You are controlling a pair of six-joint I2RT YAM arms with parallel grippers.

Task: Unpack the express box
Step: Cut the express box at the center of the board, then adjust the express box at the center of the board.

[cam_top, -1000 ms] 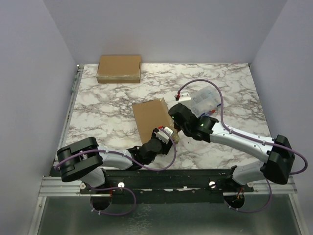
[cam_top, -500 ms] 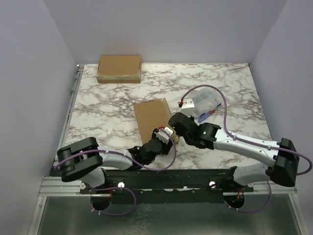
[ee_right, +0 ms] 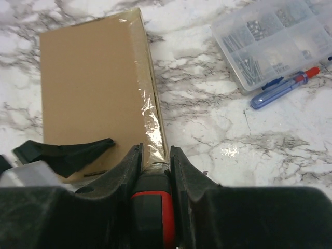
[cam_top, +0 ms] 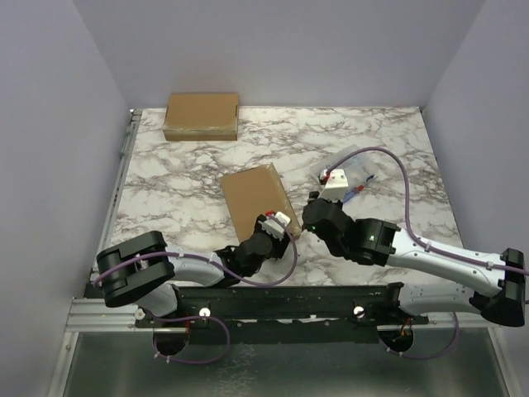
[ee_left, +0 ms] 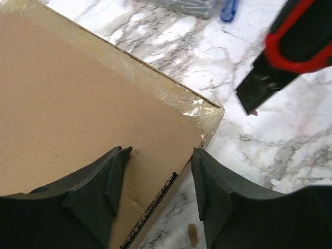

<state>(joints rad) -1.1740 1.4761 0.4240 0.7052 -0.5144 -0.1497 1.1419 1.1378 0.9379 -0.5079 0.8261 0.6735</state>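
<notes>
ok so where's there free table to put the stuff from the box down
Bare marble tabletop lies left of the taped brown cardboard box, and behind it across to the right edge. It is crowded between that box and the clear plastic screw organiser.

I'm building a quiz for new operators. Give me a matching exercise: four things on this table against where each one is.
Things
1. taped box
2. second box
3. blue screwdriver
4. red-handled cutter

Places
A. far left corner of the table
B. held in the right claw
C. under the left claw
D. beside the clear organizer

Pairs: 1-C, 2-A, 3-D, 4-B
</notes>
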